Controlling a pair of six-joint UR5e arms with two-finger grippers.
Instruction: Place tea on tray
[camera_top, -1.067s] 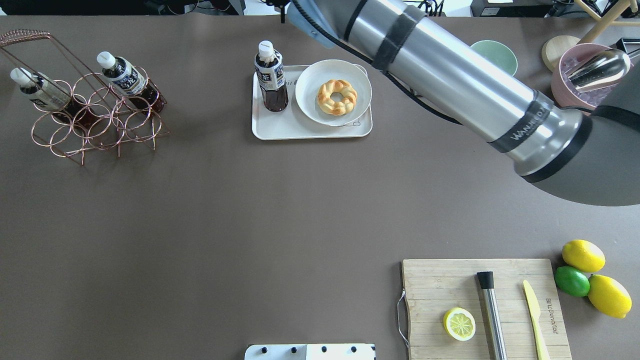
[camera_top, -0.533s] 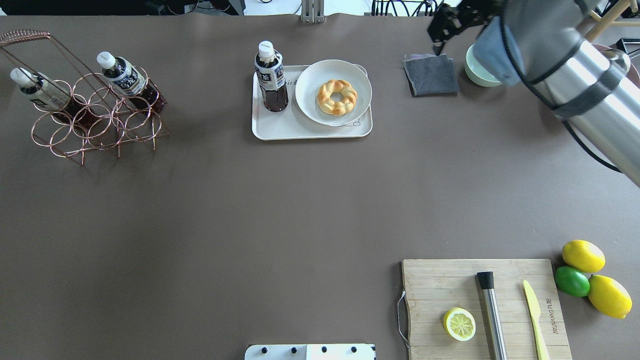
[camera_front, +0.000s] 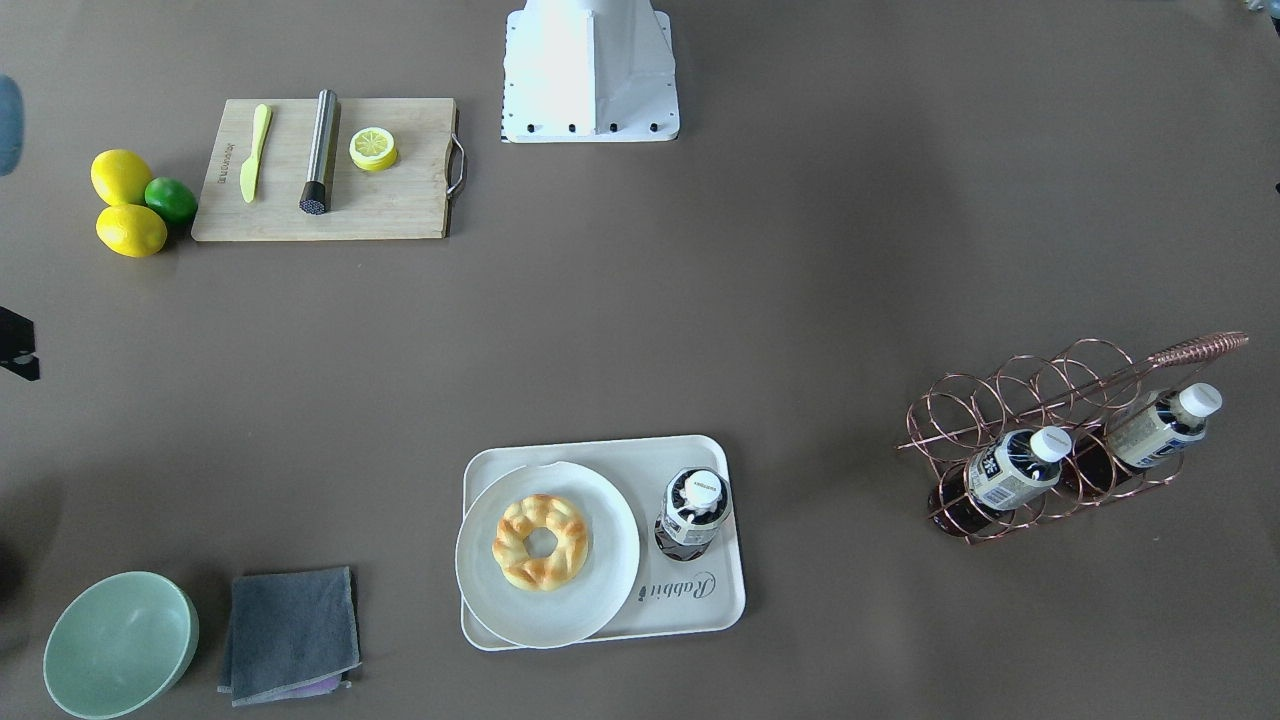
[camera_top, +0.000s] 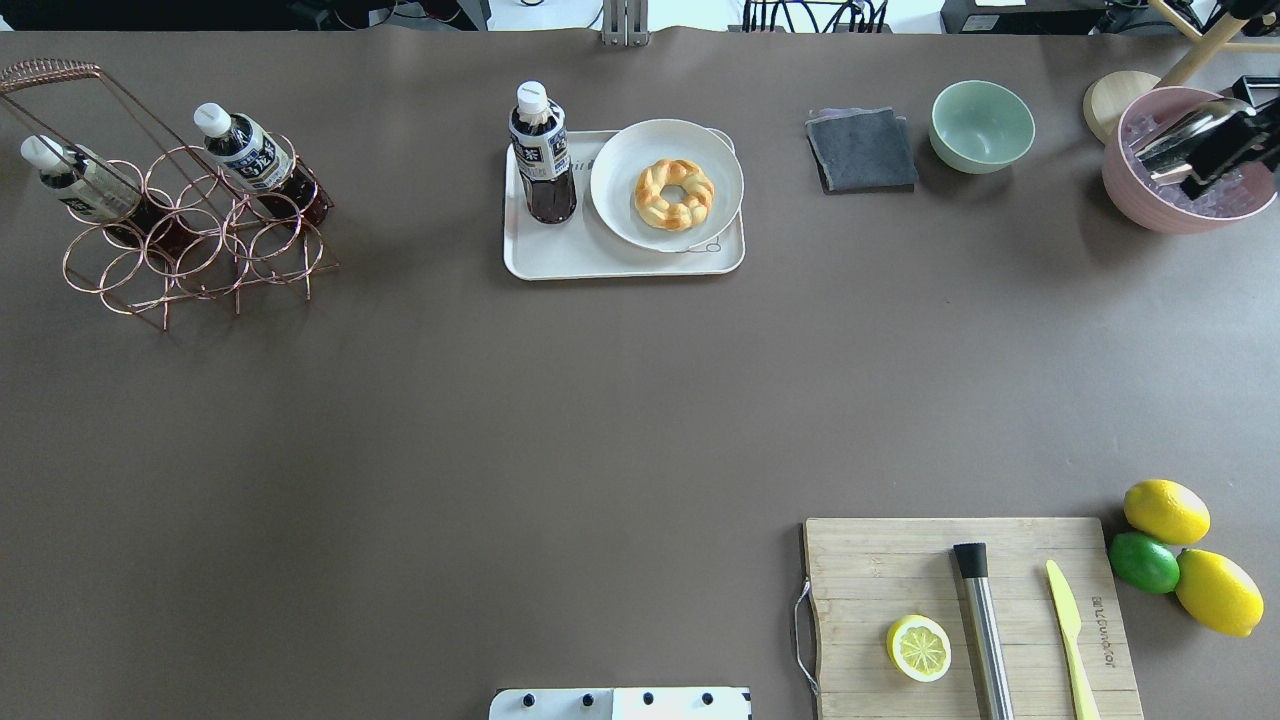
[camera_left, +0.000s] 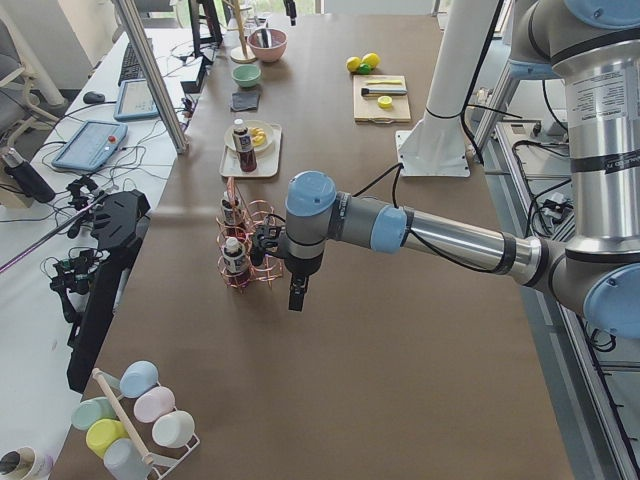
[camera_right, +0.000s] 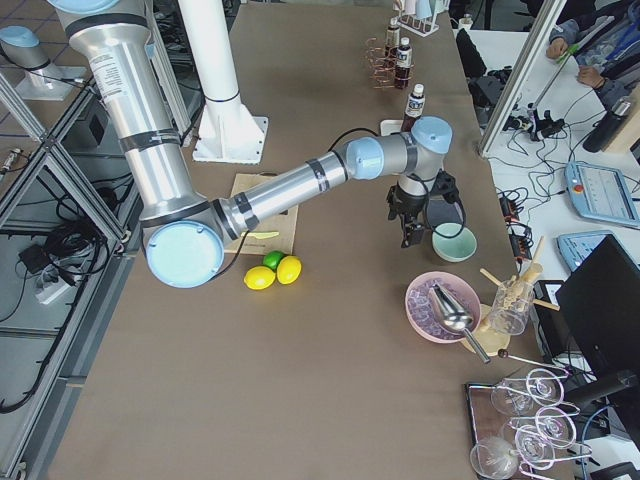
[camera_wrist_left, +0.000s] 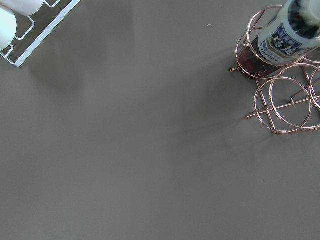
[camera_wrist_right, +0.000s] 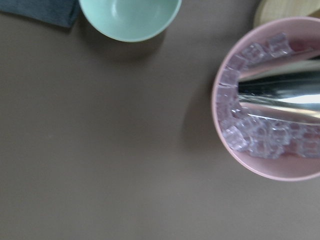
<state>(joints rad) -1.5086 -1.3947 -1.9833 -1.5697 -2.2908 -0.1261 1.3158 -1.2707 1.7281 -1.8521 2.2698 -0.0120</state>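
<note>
You face a dull brown worktop (camera_front: 700, 300). Lower centre, the cream-white tray (camera_front: 600, 448) bears dark script lettering. On it, the tea (camera_front: 692, 512) is reddish-brown with a white cap and a cream-and-navy label. The white plate (camera_front: 600, 590) carries a golden-brown pastry ring (camera_front: 540, 541). At right, the wire rack (camera_front: 1040, 400) is copper.

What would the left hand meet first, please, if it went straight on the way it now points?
Most likely the bare table: the left hand points down, and its wrist view shows the wire rack off to one side.
</note>
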